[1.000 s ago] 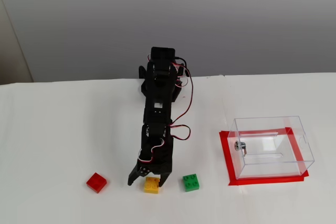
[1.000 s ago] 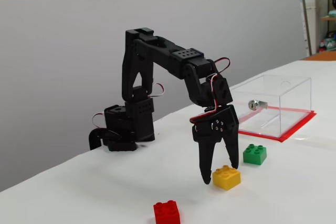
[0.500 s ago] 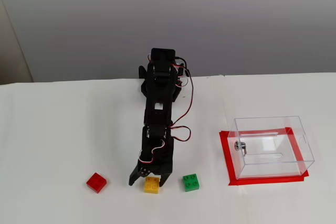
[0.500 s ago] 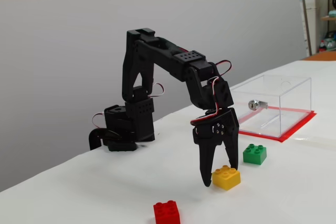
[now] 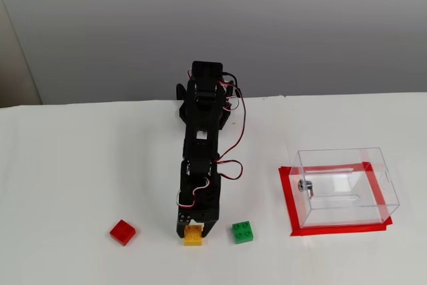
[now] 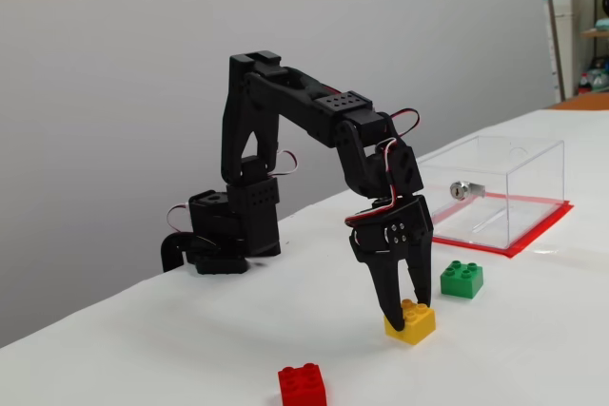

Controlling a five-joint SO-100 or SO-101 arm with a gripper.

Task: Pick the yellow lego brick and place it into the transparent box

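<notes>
Three bricks lie on the white table [image 5: 80, 165], well left of the clear box [image 5: 345, 185] on its red mat [image 5: 288, 198] in the higher fixed view; the yellow brick [image 6: 412, 321] sits between the green brick [image 6: 461, 279] and the red brick [image 6: 303, 385]. The gripper [image 6: 403, 315] has its fingers closed against the yellow brick's two sides, the brick resting on the table. Being small, rigid and probably light, with smooth walls that could slip, it seems best pinched low on its flat sides, below the studs.

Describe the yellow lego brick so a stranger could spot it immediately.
Follow the black arm down to its end effector. The yellow lego brick sits on the white table between its fingers. A flat red brick and a green brick flank it; only this one is yellow.
</notes>
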